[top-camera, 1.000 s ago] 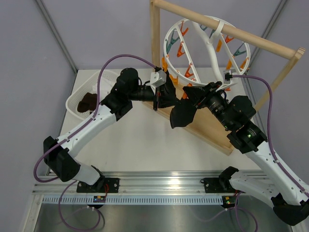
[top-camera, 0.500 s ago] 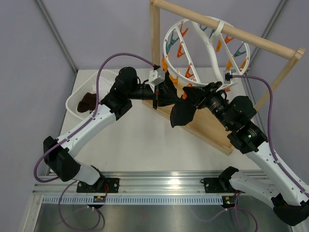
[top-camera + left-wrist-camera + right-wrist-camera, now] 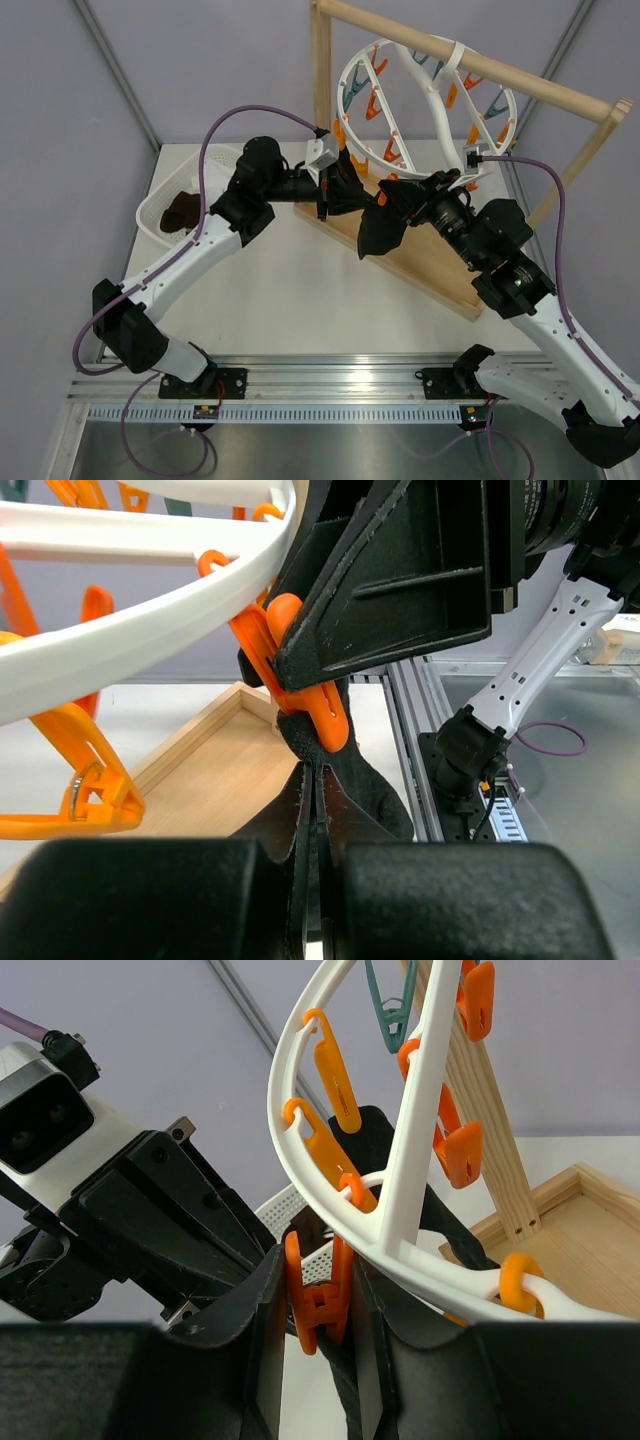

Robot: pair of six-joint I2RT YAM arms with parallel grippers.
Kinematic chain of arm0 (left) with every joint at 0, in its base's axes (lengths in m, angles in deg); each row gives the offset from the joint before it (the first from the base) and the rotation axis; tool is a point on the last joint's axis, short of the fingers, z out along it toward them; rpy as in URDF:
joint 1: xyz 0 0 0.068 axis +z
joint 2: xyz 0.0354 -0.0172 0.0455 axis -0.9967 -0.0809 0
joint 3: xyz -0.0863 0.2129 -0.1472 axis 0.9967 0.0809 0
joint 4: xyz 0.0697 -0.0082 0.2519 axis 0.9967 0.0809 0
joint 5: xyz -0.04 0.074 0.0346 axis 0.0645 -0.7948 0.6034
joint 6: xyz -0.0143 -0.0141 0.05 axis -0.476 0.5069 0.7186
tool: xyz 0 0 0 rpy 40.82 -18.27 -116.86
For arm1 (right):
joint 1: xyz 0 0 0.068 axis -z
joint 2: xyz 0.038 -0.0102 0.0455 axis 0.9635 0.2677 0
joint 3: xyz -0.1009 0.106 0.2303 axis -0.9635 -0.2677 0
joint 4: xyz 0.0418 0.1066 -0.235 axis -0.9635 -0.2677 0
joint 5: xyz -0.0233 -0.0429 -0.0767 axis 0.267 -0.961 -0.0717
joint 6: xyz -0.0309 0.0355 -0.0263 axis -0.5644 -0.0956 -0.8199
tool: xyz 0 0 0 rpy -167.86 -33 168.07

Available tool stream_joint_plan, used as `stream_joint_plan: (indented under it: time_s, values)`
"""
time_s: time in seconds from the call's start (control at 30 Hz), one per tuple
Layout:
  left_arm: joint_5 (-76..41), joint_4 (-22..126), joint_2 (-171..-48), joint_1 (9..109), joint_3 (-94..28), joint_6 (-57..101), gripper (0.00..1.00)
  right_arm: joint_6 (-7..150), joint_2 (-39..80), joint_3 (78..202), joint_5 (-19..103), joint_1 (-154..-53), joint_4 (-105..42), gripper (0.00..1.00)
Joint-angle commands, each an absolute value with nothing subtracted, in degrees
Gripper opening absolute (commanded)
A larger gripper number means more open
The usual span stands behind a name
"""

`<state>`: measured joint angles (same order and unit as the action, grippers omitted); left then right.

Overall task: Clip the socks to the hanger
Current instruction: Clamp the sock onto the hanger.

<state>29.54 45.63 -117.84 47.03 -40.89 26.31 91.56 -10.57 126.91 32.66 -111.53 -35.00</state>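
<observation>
1. The left claw is just a dark blur along the bottom edge, and the black sock pinched in it drops out of sight behind the fingers.
2. The right claw is blurred as well, and the orange clip it squeezes shows plainly between the fingers.
3. In the right wrist view the hanger runs off the top and right edges.
4. From above, the dark heap in the basket is too small to count socks.

left claw: closed at the bottom edge, pinching a thin fold of the black sock
orange clip: hangs from the white hanger ring, lower end touching the sock's top
right claw: black fingers pressed against that clip
second clip: orange, dangling at left above the wooden frame
</observation>
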Motion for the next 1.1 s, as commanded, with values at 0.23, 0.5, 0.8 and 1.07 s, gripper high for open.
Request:
stream_joint_plan:
  time_s: [0.23,0.5,0.8,1.07]
  values:
    - [29.69,39.68,-116.76,47.65,-43.13,24.44,0.0,91.14,-11.23,126.73,36.65,-111.91,-36.38,0.0]
    - [29.51,38.89,-117.29,47.65,-43.3,23.83,0.0,91.31,-11.76,126.73,36.11,-111.91,-37.34,0.21]
    - [29.78,38.8,-117.46,47.74,-43.48,23.39,0.0,91.75,-12.11,126.64,36.38,-111.91,-38.4,0.67]
    - [29.08,39.85,-117.64,47.74,-43.21,23.21,0.07,91.76,-13.69,128.13,36.2,-111.91,-42.08,0.85]
